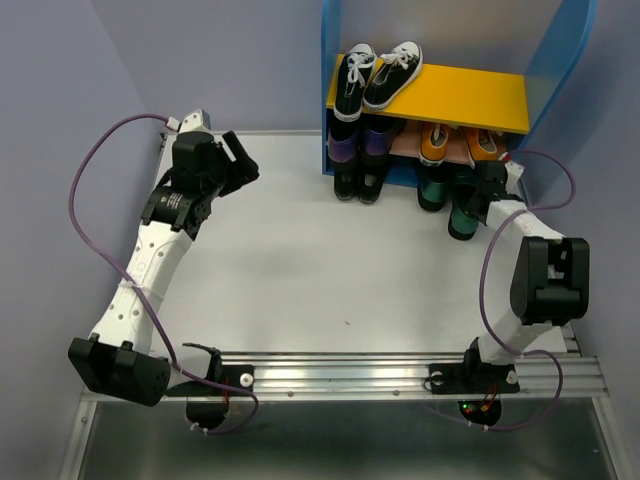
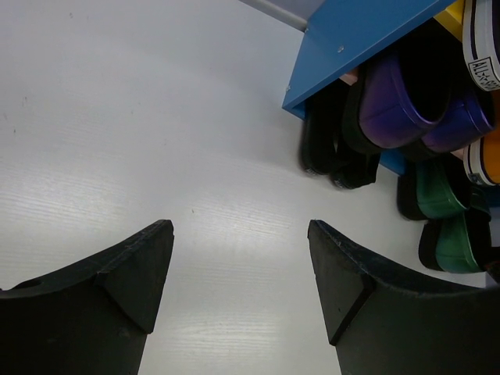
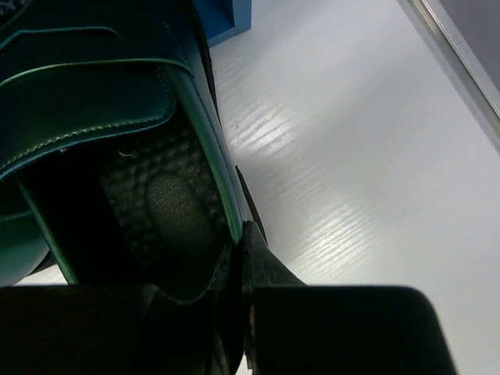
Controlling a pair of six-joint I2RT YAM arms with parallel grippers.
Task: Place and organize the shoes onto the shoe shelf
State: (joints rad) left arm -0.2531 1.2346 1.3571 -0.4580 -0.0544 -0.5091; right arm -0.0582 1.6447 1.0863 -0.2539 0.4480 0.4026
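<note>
Right hand (image 3: 241, 254), fingers pinched together on the side collar of a dark green loafer (image 3: 117, 101) low over the counter (image 1: 330, 270) just before the shoe shelf (image 1: 470, 95): judged light, stiff-walled and glossy-slick, best gripped at that rim; left hand (image 2: 238, 266) apart, holding nothing.

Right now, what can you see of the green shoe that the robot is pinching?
It is a shiny dark green loafer, leather by the look, with lighter green stitching and a dark dimpled insole. It stands opening up in front of the shelf's lower right end, beside its twin. The right gripper is shut on its side wall, one finger inside, one outside.
</note>
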